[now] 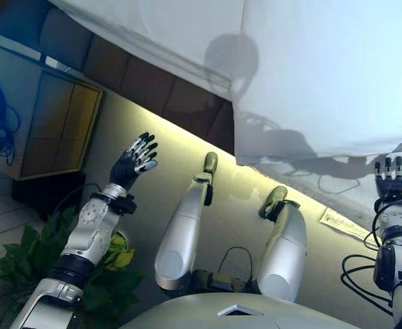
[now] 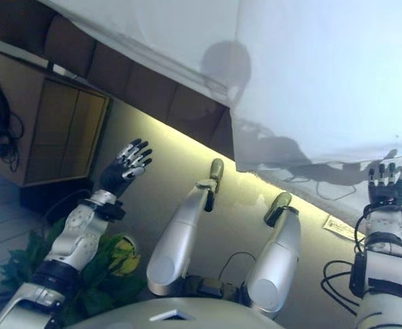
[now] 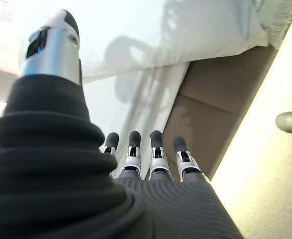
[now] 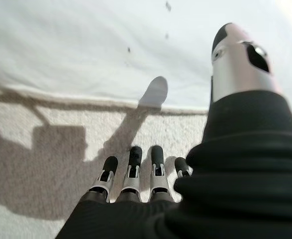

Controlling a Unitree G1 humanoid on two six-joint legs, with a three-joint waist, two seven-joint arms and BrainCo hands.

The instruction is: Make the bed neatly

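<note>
The white sheet [image 1: 310,75] lay over the bed with its edge hanging down the side, and both the left robot hand [image 1: 135,159] and right robot hand [image 2: 387,179] were spread and empty, so any smoothing or tucking seemingly remained.

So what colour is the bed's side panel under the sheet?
Dark brown bed side panel, clearest in the right eye view.

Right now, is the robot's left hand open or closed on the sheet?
Open. The left hand is raised above the floor with fingers straight, holding nothing; the white sheet lies apart from it.
</note>
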